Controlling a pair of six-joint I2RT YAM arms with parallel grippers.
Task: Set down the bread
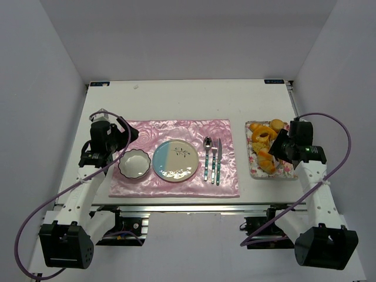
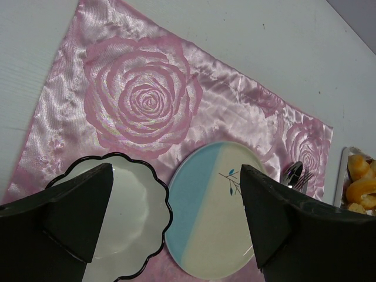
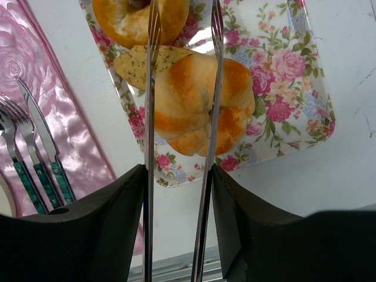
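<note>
The ring-shaped golden bread lies on the floral tray at the right, among other pastries. In the right wrist view its lower part shows at the top edge. My right gripper holds metal tongs, held over the tray. The tong arms straddle a croissant-like orange piece, one tip over the ring bread. The blue-and-cream plate sits bare on the pink placemat. My left gripper is open and empty above the bowl and plate.
A white scalloped bowl sits left of the plate. A spoon, fork and knife lie right of it on the pink rose placemat. The tray is near the table's right edge.
</note>
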